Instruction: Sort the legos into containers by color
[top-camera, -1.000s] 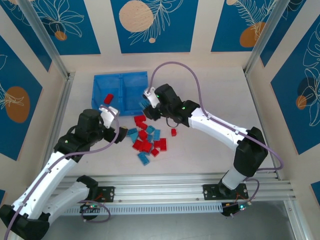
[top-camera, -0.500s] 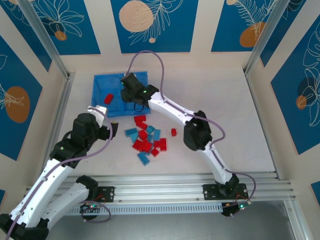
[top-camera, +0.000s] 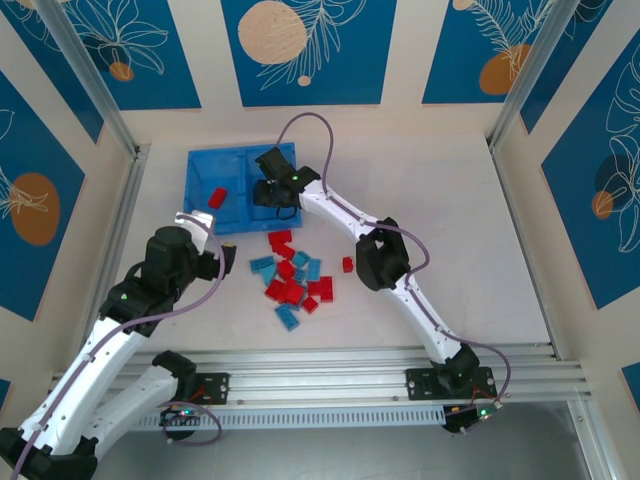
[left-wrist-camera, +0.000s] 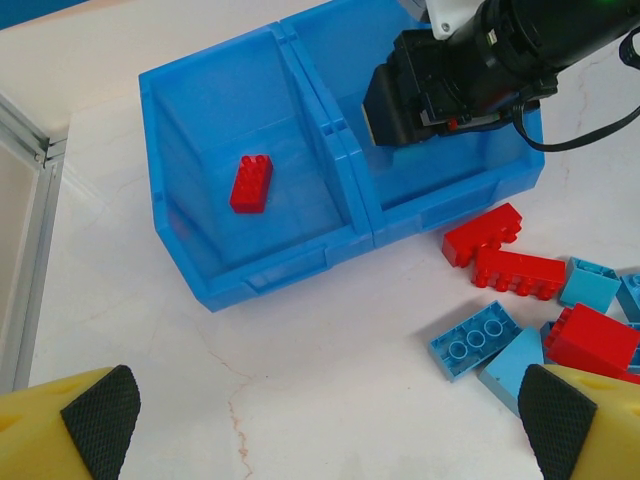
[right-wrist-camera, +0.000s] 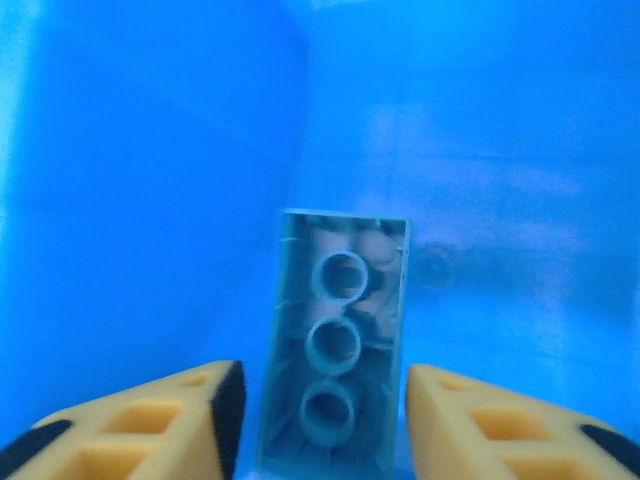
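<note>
Tray (left-wrist-camera: 270, 275) sits at 11 o'clock from the loose pile of legos (top-camera: 292, 278) on the table (top-camera: 430, 180). Right gripper (right-wrist-camera: 322, 398) is down in the right compartment, its fingers parted slightly wider than a light blue brick (right-wrist-camera: 335, 340) lying hollow side up between them. The view is blurred, but the brick seems free of both pads. One red brick (left-wrist-camera: 250, 184) lies in the left compartment. Left gripper (left-wrist-camera: 330, 420) hovers at 10 o'clock of the pile, fingers spread wide, holding nothing.
</note>
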